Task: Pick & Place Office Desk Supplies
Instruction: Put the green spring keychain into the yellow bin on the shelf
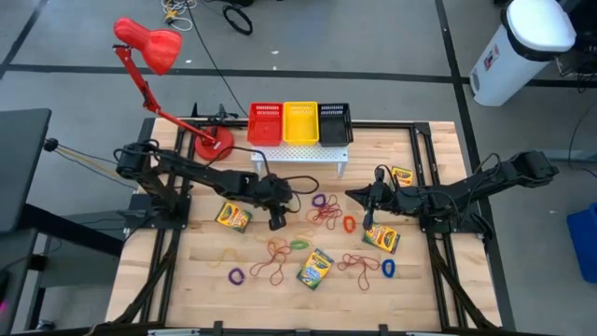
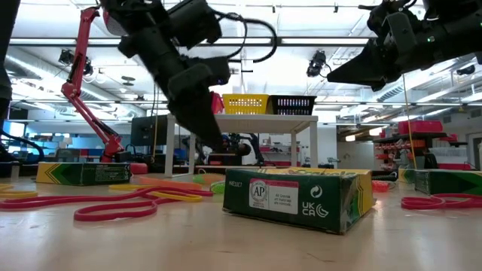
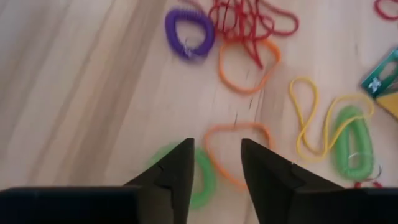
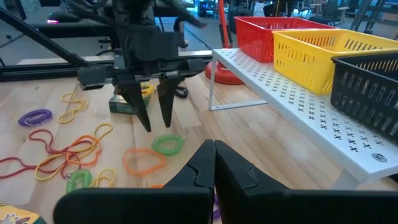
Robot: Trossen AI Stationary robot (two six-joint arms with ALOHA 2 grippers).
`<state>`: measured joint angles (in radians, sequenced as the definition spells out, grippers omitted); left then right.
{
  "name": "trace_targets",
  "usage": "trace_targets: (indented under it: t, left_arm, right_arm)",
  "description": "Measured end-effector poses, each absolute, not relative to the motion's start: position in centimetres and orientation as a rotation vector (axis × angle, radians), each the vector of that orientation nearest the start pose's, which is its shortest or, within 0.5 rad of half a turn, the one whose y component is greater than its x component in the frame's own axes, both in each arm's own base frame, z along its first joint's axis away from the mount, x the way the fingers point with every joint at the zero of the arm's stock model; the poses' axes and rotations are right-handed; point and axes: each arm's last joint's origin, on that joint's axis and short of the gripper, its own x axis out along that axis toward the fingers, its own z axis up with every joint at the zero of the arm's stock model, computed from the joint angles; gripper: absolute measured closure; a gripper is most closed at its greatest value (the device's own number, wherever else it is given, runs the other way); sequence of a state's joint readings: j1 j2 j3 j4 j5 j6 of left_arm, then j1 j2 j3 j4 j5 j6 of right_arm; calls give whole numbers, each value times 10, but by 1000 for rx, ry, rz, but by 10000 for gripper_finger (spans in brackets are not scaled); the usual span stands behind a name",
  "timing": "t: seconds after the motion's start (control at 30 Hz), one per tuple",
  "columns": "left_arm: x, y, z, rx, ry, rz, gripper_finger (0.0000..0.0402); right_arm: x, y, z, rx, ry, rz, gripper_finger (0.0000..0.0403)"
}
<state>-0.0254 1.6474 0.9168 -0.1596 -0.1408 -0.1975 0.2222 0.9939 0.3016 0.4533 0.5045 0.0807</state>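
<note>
My left gripper (image 1: 277, 222) is open and points down over the middle of the table. It hovers just above an orange rubber band (image 3: 210, 138) and a green one (image 3: 203, 180) that lie flat on the wood, and the orange loop shows between its fingers. My right gripper (image 1: 366, 220) is shut and empty, raised above the table to the right of the bands. Several yellow-and-green crayon boxes lie flat: one beside the left gripper (image 1: 233, 217), one toward the near edge (image 1: 315, 268), one under the right arm (image 1: 381, 239). More loose bands (image 1: 325, 213) are scattered between them.
A white perforated rack (image 1: 298, 155) at the far edge carries a red (image 1: 266, 122), a yellow (image 1: 300, 121) and a black basket (image 1: 335, 122). The red lamp's base (image 1: 213, 145) stands left of it. Another crayon box (image 1: 402, 175) lies far right.
</note>
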Motion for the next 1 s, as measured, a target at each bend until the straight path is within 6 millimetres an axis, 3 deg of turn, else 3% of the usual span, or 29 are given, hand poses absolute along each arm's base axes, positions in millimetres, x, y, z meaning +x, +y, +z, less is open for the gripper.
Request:
trace_targets:
  t: [0.17,0.37,0.5,0.8,1.0]
  left_arm:
    - [328,-5,181,-87,879,171,231]
    - [318,-7,169,-25,1038,126,224]
    - [322,-11,163,8,1035,97,228]
    - [329,-9,134,40,1085,183,246]
    - [330,-10,133,15,1091,183,290]
  right_arm:
    - [192,29,193,-5,213,-289,398]
    - [192,29,193,-6,213,-289,398]
    - [192,29,193,-3,212,-276,398]
    - [192,30,194,3,199,-262,398]
    - [192,30,194,3,200,-263,397]
